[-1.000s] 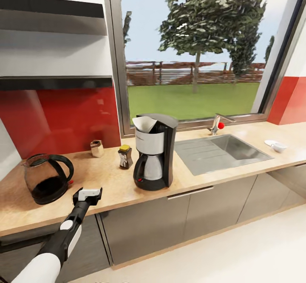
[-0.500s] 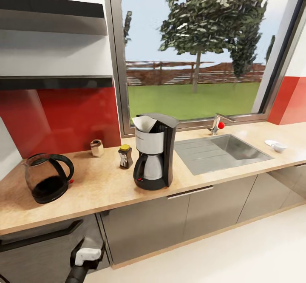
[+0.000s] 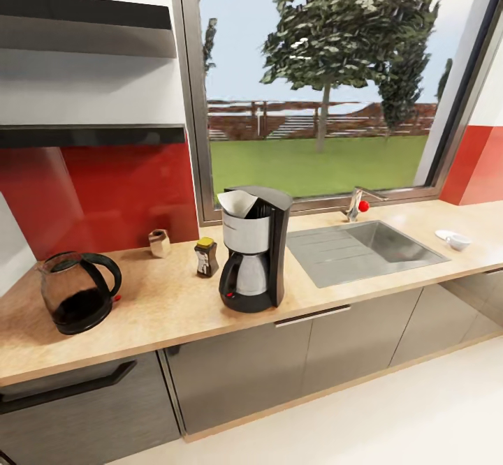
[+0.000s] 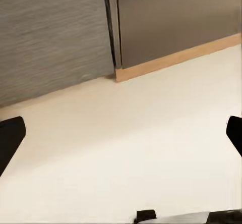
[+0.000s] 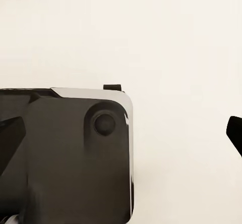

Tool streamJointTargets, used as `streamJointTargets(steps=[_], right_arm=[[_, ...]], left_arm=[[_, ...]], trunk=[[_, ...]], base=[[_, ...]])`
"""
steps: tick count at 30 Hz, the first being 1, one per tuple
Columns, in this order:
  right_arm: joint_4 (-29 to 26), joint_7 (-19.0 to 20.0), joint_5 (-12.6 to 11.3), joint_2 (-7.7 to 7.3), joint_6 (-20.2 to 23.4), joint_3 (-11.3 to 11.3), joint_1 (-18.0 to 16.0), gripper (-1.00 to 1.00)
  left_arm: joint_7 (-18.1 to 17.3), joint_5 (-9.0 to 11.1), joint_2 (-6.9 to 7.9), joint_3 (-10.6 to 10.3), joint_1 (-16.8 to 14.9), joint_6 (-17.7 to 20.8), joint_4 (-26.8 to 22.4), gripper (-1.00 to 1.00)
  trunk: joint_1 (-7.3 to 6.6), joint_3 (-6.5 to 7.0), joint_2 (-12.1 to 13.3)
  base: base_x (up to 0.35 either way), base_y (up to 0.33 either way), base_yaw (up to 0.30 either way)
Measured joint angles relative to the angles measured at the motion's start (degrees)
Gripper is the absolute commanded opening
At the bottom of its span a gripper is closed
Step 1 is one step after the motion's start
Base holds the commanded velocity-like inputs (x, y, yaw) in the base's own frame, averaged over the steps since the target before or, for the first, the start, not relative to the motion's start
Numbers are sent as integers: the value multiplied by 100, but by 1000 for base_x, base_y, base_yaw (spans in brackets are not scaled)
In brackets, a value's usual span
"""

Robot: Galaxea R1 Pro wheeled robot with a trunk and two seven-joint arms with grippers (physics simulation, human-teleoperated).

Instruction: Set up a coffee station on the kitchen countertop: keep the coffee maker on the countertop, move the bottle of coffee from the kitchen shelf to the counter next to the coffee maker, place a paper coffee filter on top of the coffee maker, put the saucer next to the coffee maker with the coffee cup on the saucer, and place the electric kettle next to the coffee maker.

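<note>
Light wood-grain kitchen countertop [image 3: 175, 311] carries a tall black coffee maker [image 3: 253, 250] topped with a white paper filter [image 3: 236, 203], beside a small brown coffee jar [image 3: 205, 257]. Left gripper [image 4: 121, 133] points floorward, jaws spread; right gripper [image 5: 121, 133] likewise spread.

i see a light wood-grain countertop [image 3: 175, 304] over grey cabinets [image 3: 279, 367], a black and silver coffee maker [image 3: 255, 248] with a white filter [image 3: 236, 202], a dark brown bottle [image 3: 205, 257] lidded amber, a dark kettle [image 3: 78, 292], a red backsplash [image 3: 98, 193].
</note>
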Motion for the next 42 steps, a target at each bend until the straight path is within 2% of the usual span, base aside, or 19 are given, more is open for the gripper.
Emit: streamJointTargets(steps=[3, 6, 10, 12, 15, 18, 20, 21, 24, 29, 39, 42], right_arm=[[0, -3, 0, -3, 4, 0, 0, 100], [0, -6, 5, -1, 8, 0, 0, 100], [0, -5, 7, 0, 11, 0, 0, 100], [5, -2, 13, 1, 11, 7, 0, 100], [7, -1, 19, 1, 11, 16, 0, 100], [7, 0, 15, 1, 12, 17, 0, 100], [3, 0, 5, 1, 13, 15, 0, 100], [4, 0, -2, 4, 17, 11, 0, 100], [6, 0, -6, 9, 19, 9, 0, 100], [13, 2, -8, 20, 21, 4, 0, 100], [23, 8, -8, 12, 21, -7, 1, 100], [29, 8, -8, 10, 21, -8, 2, 100]], left_arm=[[11, -4, 136, -3, 14, 11, 555, 100], [52, -6, 204, -9, 21, 67, 913, 100], [373, -15, 258, -13, 27, 235, 1313, 100], [857, -7, 269, -16, 38, 533, 1539, 100], [1270, 11, 243, -21, 49, 986, 1630, 100], [1712, 23, 203, -27, 57, 1701, 1673, 100], [1839, 25, 184, -29, 58, 2149, 1683, 100], [1917, 28, 158, -28, 59, 2674, 1686, 100], [1954, 27, 146, -30, 59, 3055, 1686, 100], [1980, 23, 138, -16, 59, 3340, 1671, 100], [1972, 47, 116, -5, 49, 3337, 1622, 100], [1971, 26, 46, -10, 48, 3346, 1617, 100]], trunk=[[0, 0, 0], [0, 0, 0], [0, 0, 0], [0, 0, 0], [0, 0, 0], [0, 0, 0], [0, 0, 0], [0, 0, 0], [0, 0, 0], [0, 0, 0], [0, 0, 0], [-1, 0, -1]], base=[[0, 0, 0], [0, 0, 0], [0, 0, 0], [0, 0, 0], [0, 0, 0], [0, 0, 0], [0, 0, -7], [0, 0, -25], [0, 0, -43], [0, 0, -58], [9, -3, -237], [116, -105, -263]])
